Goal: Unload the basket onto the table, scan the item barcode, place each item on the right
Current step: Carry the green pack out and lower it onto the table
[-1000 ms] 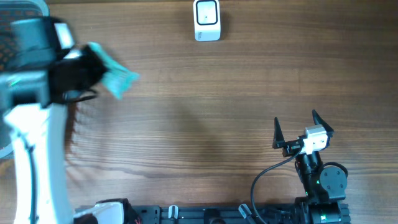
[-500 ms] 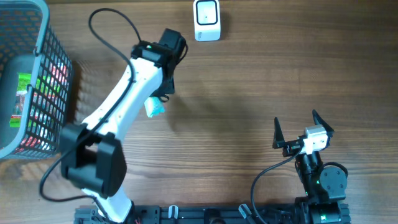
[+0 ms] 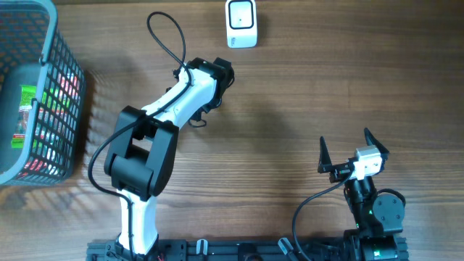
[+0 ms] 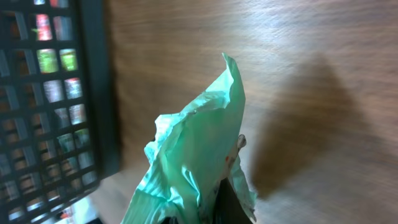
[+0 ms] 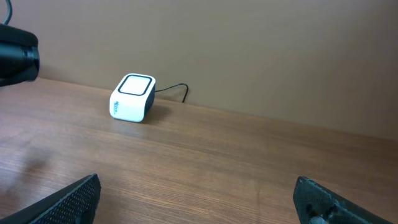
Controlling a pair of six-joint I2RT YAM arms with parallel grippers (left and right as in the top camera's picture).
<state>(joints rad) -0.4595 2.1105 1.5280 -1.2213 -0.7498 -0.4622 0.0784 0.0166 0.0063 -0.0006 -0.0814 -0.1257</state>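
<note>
Left claw (image 3: 219,75) clamps green packet (image 4: 199,155); right claw (image 3: 346,142) gapes wide.

We see a crumpled green packet (image 4: 198,152) held clear of the bench (image 3: 326,80); the white scanner (image 3: 241,23), window facing up, sits at the far edge.

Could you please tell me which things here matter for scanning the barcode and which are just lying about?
For the job:
- green packet, held in the shut left gripper
- scanner

Lying about:
- basket of goods
- right gripper, open and holding nothing
</note>
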